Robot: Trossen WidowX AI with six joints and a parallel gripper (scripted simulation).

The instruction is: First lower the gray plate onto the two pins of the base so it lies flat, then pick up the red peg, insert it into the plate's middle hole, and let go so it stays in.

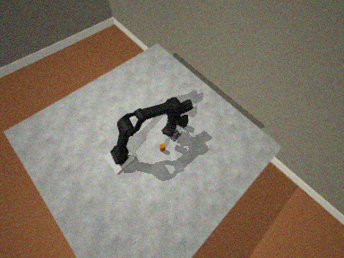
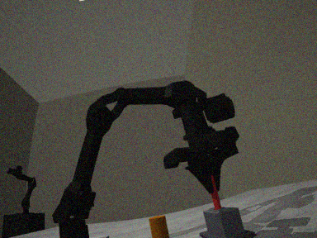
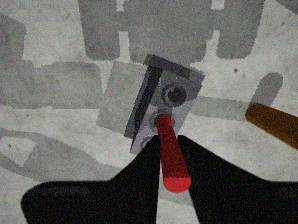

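The gray plate [image 2: 224, 221] [image 3: 184, 114] sits flat on the darker base [image 2: 248, 235] [image 3: 176, 66], as far as the views show. A pin shows inside its upper hole in the wrist view; the lower hole is partly hidden by a fingertip. The red peg [image 2: 215, 201] [image 3: 175, 159] stands slightly tilted, its lower end at the plate's middle hole, most of its length above the plate. My gripper [image 2: 213, 192] [image 3: 168, 140] is shut on the peg, above the plate. How deep the peg's tip is in the hole cannot be told. The top view shows neither peg nor plate clearly.
An orange cylinder [image 1: 162, 148] [image 2: 159, 227] [image 3: 277, 124] stands beside the plate, on the arm-base side. A small dark arm shape [image 2: 28, 192] on a dark box [image 2: 23, 226] shows at the far left of the exterior view. The arm's shadows fall around the plate.
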